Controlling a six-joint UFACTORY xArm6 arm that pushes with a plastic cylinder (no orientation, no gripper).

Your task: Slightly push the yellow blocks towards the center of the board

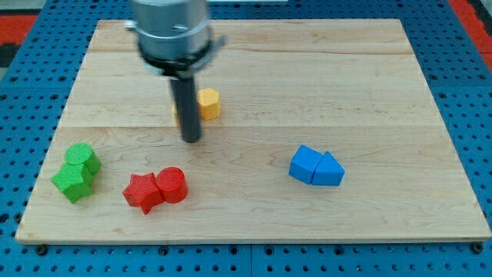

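A yellow block [208,103], roughly hexagonal, lies on the wooden board [369,92] left of the middle, toward the view's top. A second yellowish piece peeks out just left of my rod and is mostly hidden by it. My tip [191,140] is on the board just below and left of the yellow block. I cannot tell whether the rod touches the block.
Two green blocks [77,172] lie together near the board's left edge. A red star block [143,191] touches a red cylinder [172,185] at lower left. A blue cube [306,163] touches a blue triangular block [330,171] at lower right.
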